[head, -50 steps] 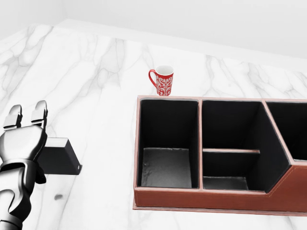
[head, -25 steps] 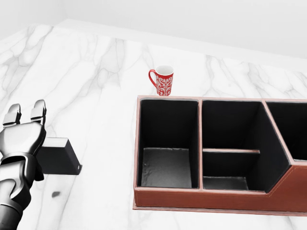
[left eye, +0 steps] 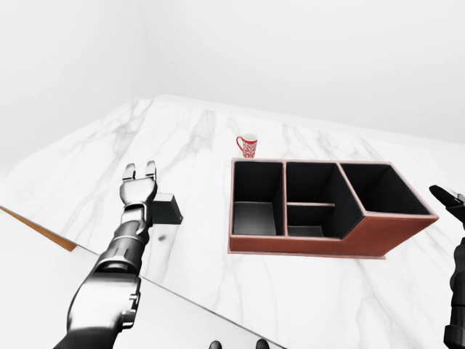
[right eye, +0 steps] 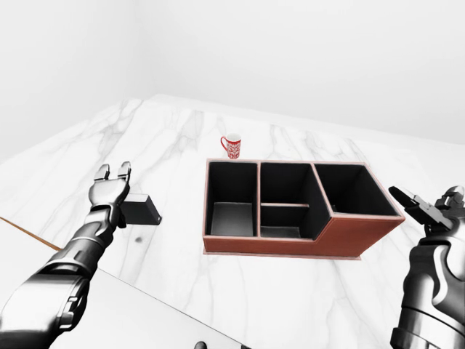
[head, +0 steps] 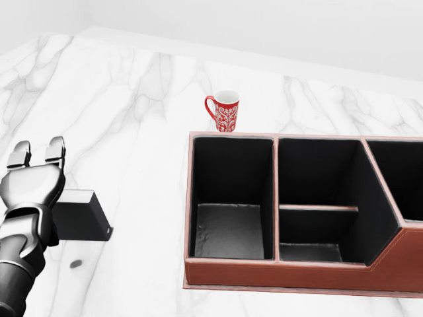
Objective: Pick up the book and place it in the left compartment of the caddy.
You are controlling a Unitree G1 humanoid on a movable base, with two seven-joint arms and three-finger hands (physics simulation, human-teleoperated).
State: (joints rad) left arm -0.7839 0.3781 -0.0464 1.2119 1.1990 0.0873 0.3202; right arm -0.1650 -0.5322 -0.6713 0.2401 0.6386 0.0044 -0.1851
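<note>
On the marble counter [head: 132,99] the dark book [head: 80,215] stands upright at the head view's left, well apart from the red-brown caddy [head: 291,272], whose left compartment [head: 231,198] holds nothing. A red patterned mug [head: 224,110] stands just beyond the caddy's top-left corner. That close view cuts off the caddy's right end and shows only one hand; the right-eye view takes in the whole caddy and brings in the right hand [right eye: 436,218] at its right edge, raised clear of the counter, fingers spread, holding nothing. The left hand [head: 30,191] sits over the book's left end, its fingers [head: 54,150] straight and pointing up the view, not closed round the book; contact can't be judged.
</note>
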